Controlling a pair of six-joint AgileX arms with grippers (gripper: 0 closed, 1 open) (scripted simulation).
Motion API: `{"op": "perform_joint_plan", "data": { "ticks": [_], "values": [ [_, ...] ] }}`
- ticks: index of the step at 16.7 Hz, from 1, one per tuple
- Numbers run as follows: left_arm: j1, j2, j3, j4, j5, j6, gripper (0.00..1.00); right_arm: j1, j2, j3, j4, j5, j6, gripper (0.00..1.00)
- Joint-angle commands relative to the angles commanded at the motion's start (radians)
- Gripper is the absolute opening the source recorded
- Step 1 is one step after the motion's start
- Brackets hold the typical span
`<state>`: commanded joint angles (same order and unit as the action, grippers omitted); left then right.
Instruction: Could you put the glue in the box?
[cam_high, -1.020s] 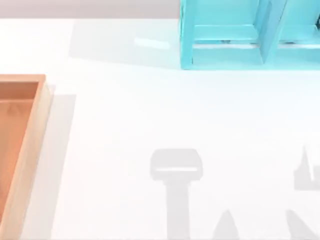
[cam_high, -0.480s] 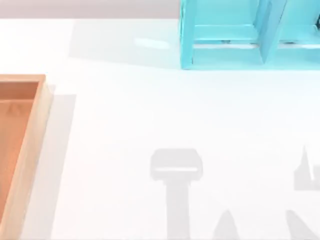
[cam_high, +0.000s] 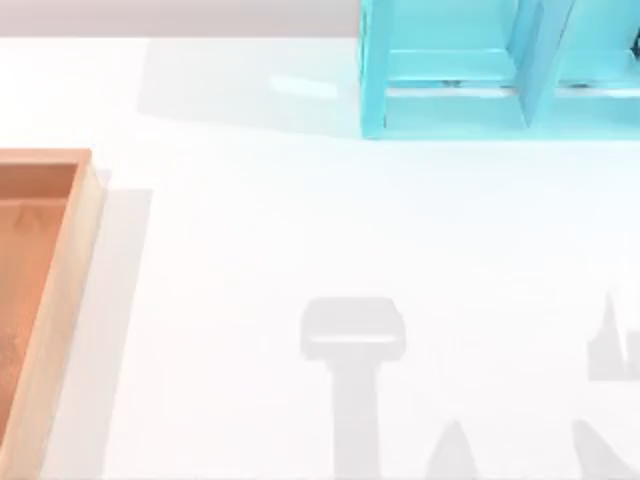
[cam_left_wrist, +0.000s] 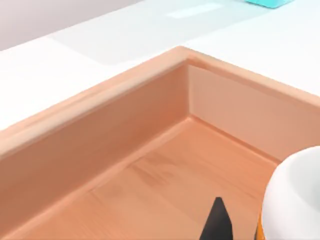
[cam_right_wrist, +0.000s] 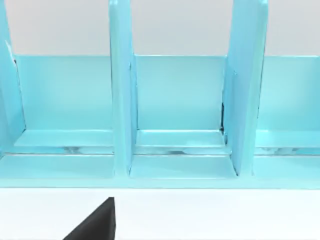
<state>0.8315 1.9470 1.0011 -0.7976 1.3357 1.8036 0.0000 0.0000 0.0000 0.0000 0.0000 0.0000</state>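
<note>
Glue (cam_left_wrist: 295, 200) hangs over the box (cam_left_wrist: 150, 170) floor beside the left gripper's dark fingertip (cam_left_wrist: 216, 222), at the table's nine o'clock. Likely light, rigid, slick; grip the body. Clamping: cannot tell.

The wooden box (cam_high: 60, 300) sits at the nine o'clock edge of the white table (cam_high: 300, 220), cut off by the frame, its tan wall rimming an orange-brown floor. A cyan shelf unit (cam_high: 480, 70) stands at about one o'clock, well apart from the box. Grey shadows (cam_high: 352, 380) fall between five and six o'clock.
</note>
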Motion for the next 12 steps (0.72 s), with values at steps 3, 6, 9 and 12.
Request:
{"op": "perform_joint_plan", "data": {
  "ticks": [3, 6, 9, 12],
  "values": [
    [-0.047, -0.018, -0.06, 0.177, 0.004, -0.164, 0.0, 0.0, 0.0, 0.0, 0.0, 0.0, 0.0, 1.0],
    [-0.073, -0.028, -0.095, 0.258, 0.007, -0.246, 0.0, 0.0, 0.0, 0.0, 0.0, 0.0, 0.0, 1.0],
    [-0.074, -0.029, -0.097, 0.264, 0.007, -0.252, 0.0, 0.0, 0.0, 0.0, 0.0, 0.0, 0.0, 1.0],
    [-0.074, -0.029, -0.097, 0.264, 0.007, -0.252, 0.15, 0.0, 0.0, 0.0, 0.0, 0.0, 0.0, 1.0]
  ]
}}
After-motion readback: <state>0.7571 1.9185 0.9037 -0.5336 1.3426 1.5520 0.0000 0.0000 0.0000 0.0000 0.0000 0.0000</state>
